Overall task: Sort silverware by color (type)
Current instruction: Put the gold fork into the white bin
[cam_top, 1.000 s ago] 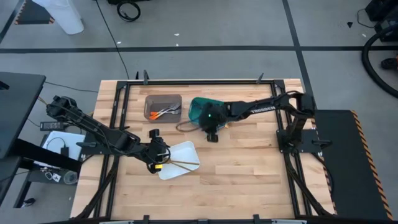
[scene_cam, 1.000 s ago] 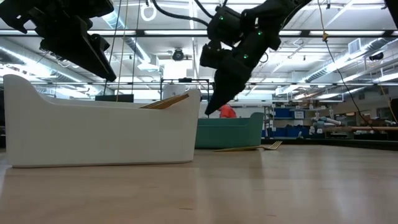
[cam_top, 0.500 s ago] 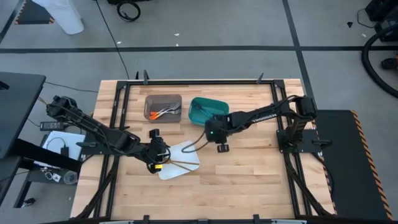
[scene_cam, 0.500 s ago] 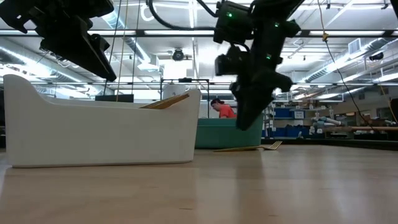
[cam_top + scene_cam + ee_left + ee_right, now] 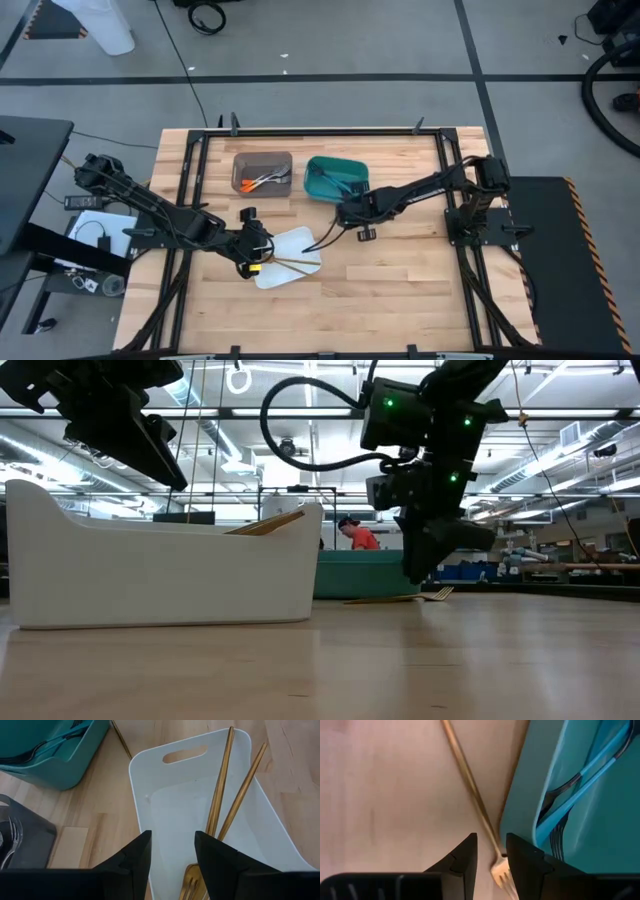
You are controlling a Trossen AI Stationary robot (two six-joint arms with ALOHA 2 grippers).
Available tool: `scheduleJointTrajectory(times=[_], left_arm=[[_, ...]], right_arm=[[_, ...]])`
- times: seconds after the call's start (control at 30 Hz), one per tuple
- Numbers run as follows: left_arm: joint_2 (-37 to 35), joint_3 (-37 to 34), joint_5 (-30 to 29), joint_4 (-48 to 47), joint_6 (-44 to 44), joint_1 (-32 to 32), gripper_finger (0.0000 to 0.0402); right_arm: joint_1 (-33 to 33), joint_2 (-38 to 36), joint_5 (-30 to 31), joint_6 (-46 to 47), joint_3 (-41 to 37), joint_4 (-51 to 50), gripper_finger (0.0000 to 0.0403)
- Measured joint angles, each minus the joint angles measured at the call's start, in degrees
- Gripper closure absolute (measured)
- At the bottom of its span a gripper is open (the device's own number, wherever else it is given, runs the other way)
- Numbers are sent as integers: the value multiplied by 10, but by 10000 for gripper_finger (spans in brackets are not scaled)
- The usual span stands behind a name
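A gold fork [image 5: 465,775] lies flat on the table just outside the near wall of the teal bin [image 5: 335,178]. It also shows as the fork [image 5: 400,598] in the low view. My right gripper [image 5: 491,860] hangs open just above the fork's tine end, pointing steeply down, one finger on either side. Teal silverware [image 5: 580,780] lies in the teal bin and orange silverware [image 5: 255,182] in the grey bin [image 5: 262,170]. My left gripper [image 5: 172,865] stands open over the white tray [image 5: 165,810], which holds two gold pieces [image 5: 220,805].
The white tray [image 5: 290,258] sits near the table's middle, with the two bins side by side behind it. Bare wood lies right of the tray and toward the near edge. A dark cable [image 5: 322,238] loops from the right arm beside the tray.
My right gripper has left the teal bin's near rim, gone toward the table's near edge and down, and tipped more steeply, ending low over the gold fork's tine end. The fork and the left arm have stayed where they were.
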Motion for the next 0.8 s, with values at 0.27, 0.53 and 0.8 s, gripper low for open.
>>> scheduleJointTrajectory(times=[0.27, 0.53, 0.8], left_arm=[[0, 0, 0, 0, 0, 0, 242], [0, 0, 0, 0, 0, 0, 242], [0, 0, 0, 0, 0, 0, 242]], right_arm=[[-34, 0, 3, -32, 0, 23, 296], [-66, 0, -5, -61, 0, 26, 296], [-66, 0, -78, -64, 0, 25, 293]])
